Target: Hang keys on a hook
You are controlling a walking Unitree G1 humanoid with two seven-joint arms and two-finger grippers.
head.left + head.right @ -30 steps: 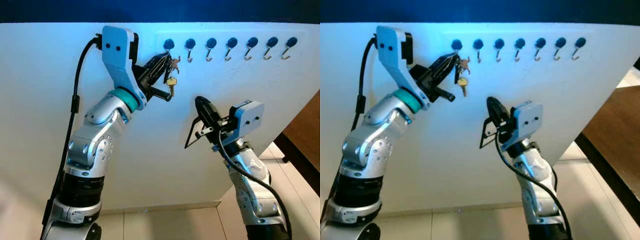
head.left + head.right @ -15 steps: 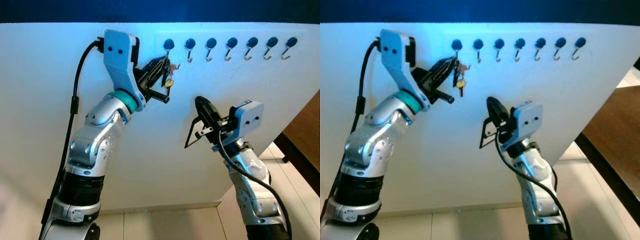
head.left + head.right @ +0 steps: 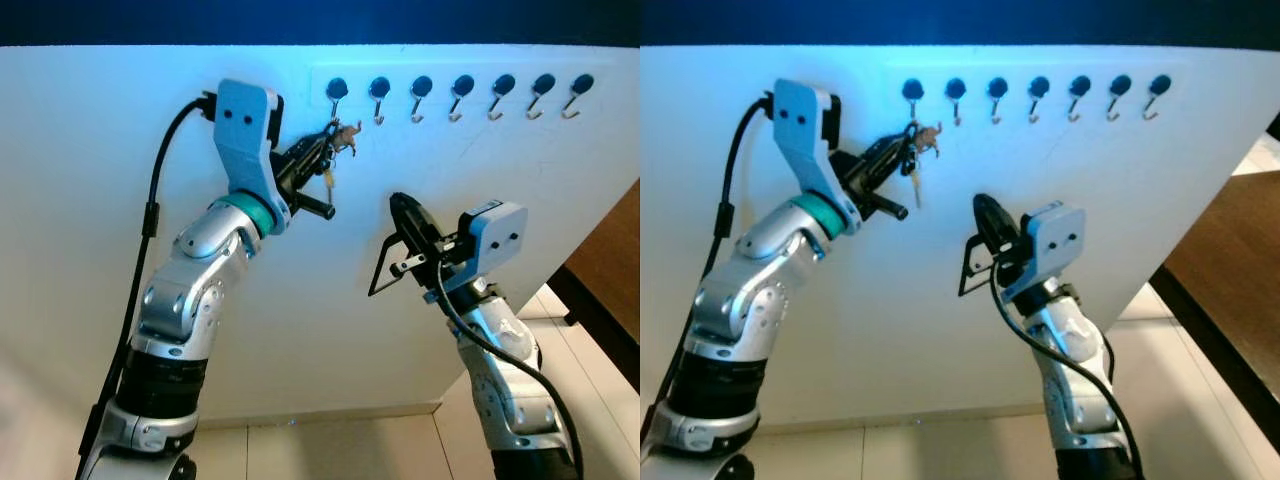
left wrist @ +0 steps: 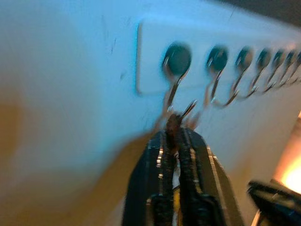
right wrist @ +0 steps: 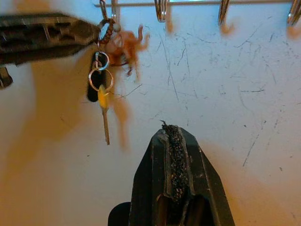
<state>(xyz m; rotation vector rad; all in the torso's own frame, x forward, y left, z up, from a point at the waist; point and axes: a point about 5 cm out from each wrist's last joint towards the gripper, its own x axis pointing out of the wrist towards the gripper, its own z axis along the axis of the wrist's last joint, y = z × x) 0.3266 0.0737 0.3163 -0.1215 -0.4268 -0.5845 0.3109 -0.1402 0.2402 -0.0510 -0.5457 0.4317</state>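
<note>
My left gripper (image 3: 322, 143) is raised to the white wall and is shut on a bunch of keys (image 3: 340, 134). The bunch has a brownish charm and a yellow-headed key (image 5: 103, 94) dangling on rings. It hangs just under the leftmost hook (image 3: 336, 100) of a row of metal hooks (image 3: 455, 97). In the left wrist view the shut fingers (image 4: 162, 155) point straight at that hook (image 4: 176, 63). I cannot tell whether the ring is over the hook. My right gripper (image 3: 398, 208) is shut on nothing, lower and to the right, away from the keys.
The hooks sit on a white plate on the white wall (image 3: 300, 300). Several hooks to the right carry nothing. A brown wooden piece (image 3: 612, 265) stands at the far right, and tiled floor (image 3: 330, 445) runs below the wall.
My left gripper has carried the keys down a little, and the keys have swung. The right arm has not moved.
</note>
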